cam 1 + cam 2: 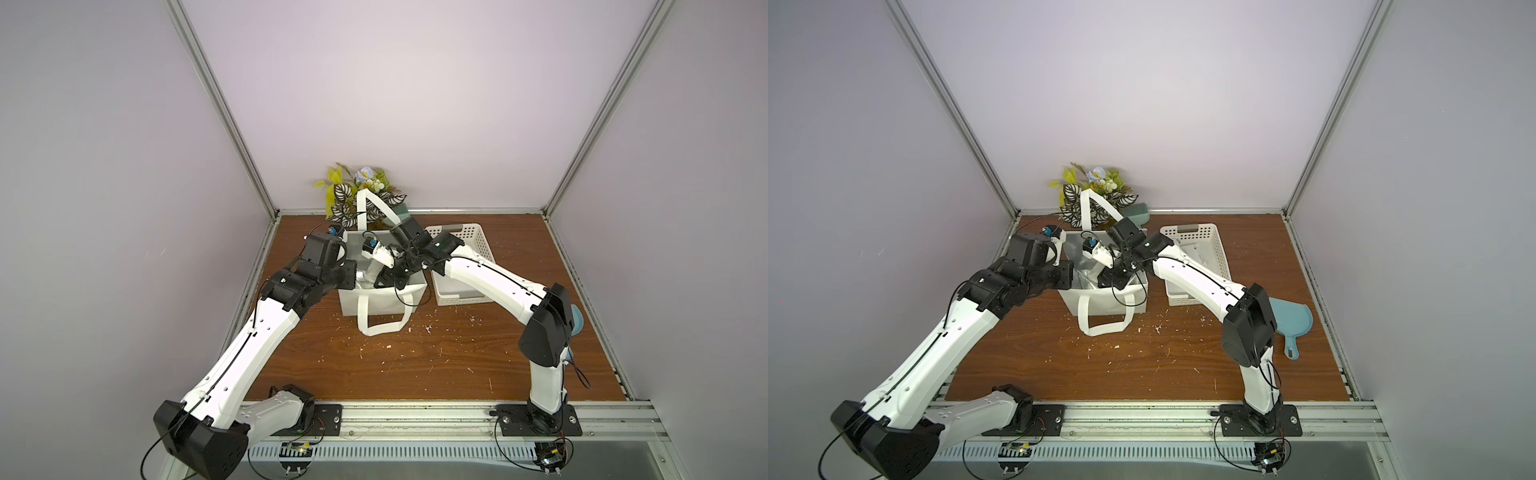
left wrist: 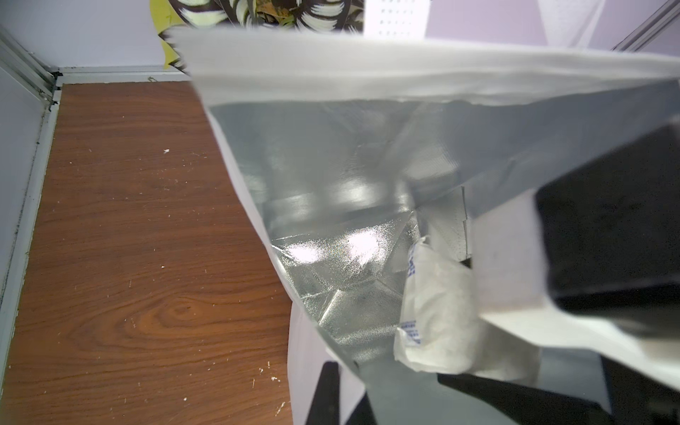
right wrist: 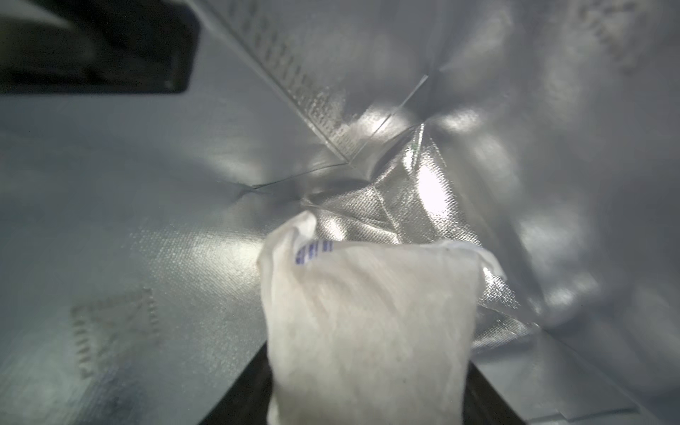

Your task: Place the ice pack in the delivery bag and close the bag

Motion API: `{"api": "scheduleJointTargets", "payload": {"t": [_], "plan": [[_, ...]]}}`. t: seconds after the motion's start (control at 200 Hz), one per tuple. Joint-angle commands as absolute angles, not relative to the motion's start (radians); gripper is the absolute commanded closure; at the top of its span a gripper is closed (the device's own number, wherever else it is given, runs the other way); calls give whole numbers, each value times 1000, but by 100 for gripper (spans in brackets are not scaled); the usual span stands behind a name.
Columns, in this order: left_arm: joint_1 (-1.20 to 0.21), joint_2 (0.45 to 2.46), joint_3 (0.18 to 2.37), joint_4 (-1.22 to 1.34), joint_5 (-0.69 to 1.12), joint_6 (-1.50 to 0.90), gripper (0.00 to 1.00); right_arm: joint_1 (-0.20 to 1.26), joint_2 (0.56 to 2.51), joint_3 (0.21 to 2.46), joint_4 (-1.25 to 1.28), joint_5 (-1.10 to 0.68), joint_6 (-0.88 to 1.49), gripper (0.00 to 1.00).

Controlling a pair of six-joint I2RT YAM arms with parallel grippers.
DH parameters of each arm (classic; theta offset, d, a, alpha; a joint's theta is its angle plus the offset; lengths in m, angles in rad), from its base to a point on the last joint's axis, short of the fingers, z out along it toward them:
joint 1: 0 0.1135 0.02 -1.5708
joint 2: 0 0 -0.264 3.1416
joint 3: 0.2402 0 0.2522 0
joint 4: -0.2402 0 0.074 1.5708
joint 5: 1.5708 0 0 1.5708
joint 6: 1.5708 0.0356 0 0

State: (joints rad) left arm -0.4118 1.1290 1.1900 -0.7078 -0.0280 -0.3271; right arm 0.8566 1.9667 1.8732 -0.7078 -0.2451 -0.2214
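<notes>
The delivery bag [image 1: 382,301] stands open in the middle of the table, white outside with silver lining [image 3: 147,220]; both top views show it [image 1: 1113,301]. My left gripper [image 2: 346,401] is shut on the bag's left wall at the rim, holding the mouth open. My right gripper [image 3: 368,404] reaches down inside the bag, shut on the ice pack [image 3: 368,323], a whitish pouch with blue print. The pack [image 2: 438,312] hangs above the foil bottom without resting on it. In a top view the right gripper [image 1: 388,280] hides only part of the pack.
A white perforated basket [image 1: 486,253] sits right of the bag, under my right forearm. A potted plant [image 1: 361,191] and a teal brush [image 1: 1136,210] stand behind the bag. A teal dustpan [image 1: 1289,320] lies at the right edge. White crumbs dot the wooden table [image 1: 415,357].
</notes>
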Motion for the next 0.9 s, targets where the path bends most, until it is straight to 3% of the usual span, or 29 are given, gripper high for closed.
{"api": "scheduleJointTargets", "payload": {"t": [0.0,0.22,0.52,0.896], "plan": [[-402,1102,1163,-680,9,-327,100,869,2038,1893,-713,-271,-195,60],[-402,1087,1153,-681,1,-326,100,873,2093,1973,-732,-256,-179,43],[-401,1092,1161,-681,-4,-337,100,871,1988,1976,-707,-210,-182,15],[-401,1124,1188,-681,-29,-350,100,841,1720,1874,-631,-80,-152,7]]}}
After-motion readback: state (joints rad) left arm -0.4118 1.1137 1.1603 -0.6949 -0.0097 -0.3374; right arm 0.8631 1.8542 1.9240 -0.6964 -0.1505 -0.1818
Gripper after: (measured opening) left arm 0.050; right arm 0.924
